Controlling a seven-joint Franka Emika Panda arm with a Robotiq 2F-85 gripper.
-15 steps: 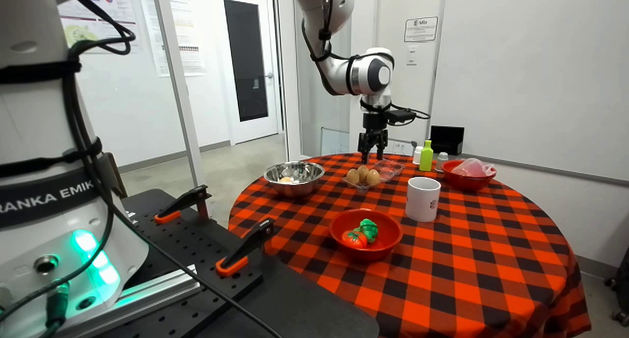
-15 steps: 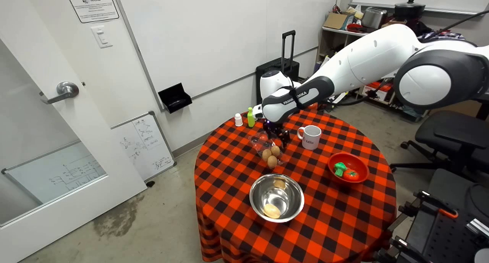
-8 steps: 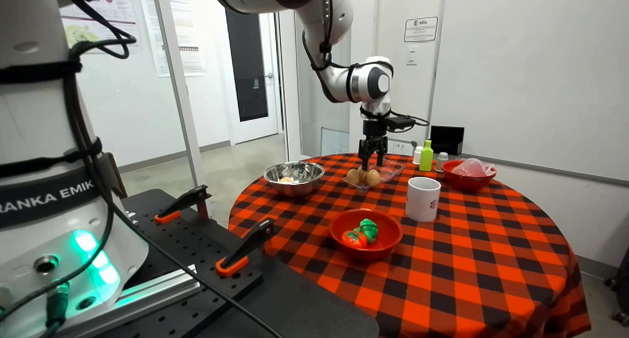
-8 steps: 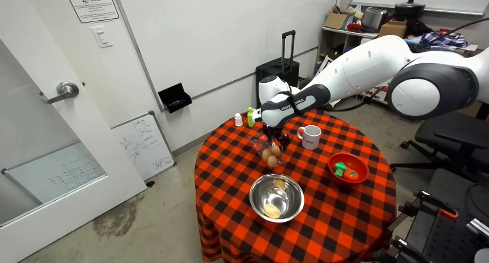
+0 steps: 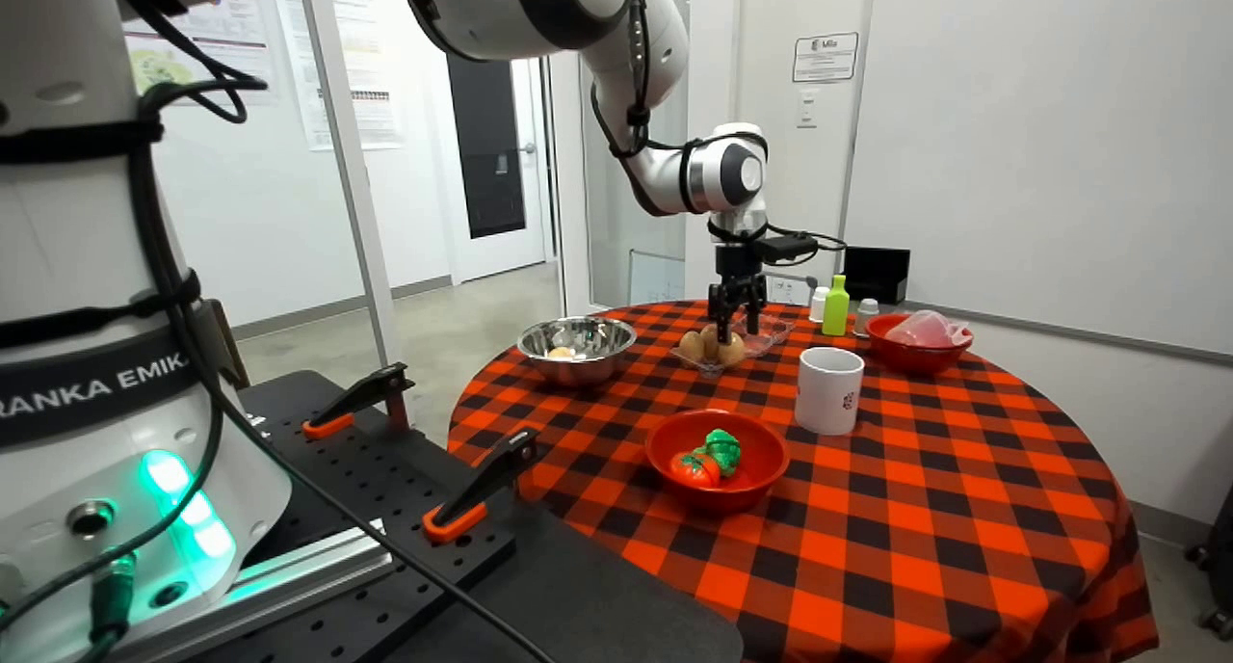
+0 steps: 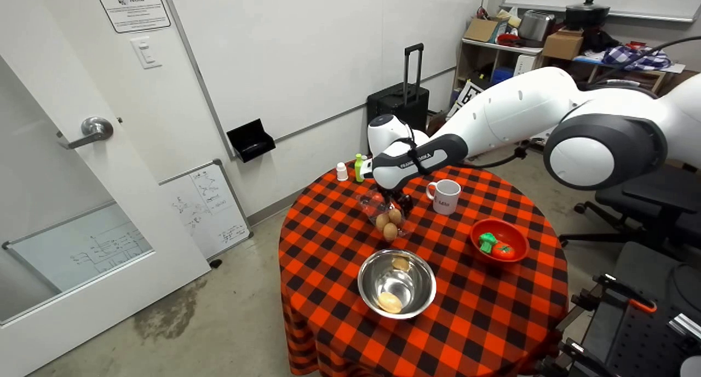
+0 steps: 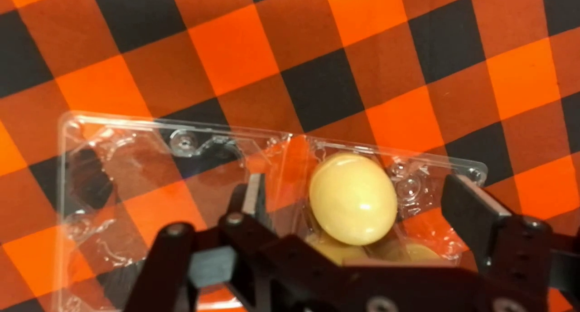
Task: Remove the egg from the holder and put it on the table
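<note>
Several tan eggs sit in one half of a clear plastic carton, the holder [image 7: 136, 120], whose other half lies flat and open. The carton also shows in both exterior views [image 5: 771, 330] [image 6: 371, 200]. One egg [image 7: 353, 198] is seen whole in the wrist view; others behind it are partly hidden by the gripper. My gripper [image 7: 356, 187] is open, with one finger on each side of this egg and a gap on both sides. In both exterior views the gripper [image 5: 738, 332] [image 6: 397, 200] points down at the eggs. The table [image 5: 925, 528] has a red-and-black checked cloth.
A steel bowl [image 6: 361, 297] with a pale egg inside stands near the carton. A white mug [image 5: 826, 393] and a red bowl [image 5: 674, 490] with tomato and green pieces stand on the table. A green bottle [image 5: 835, 308], white shakers and another red bowl [image 5: 910, 358] stand farther back.
My gripper has moved down to the eggs in the carton and shifted slightly sideways over the last half second. It looks open throughout. The eggs and carton have not visibly moved.
</note>
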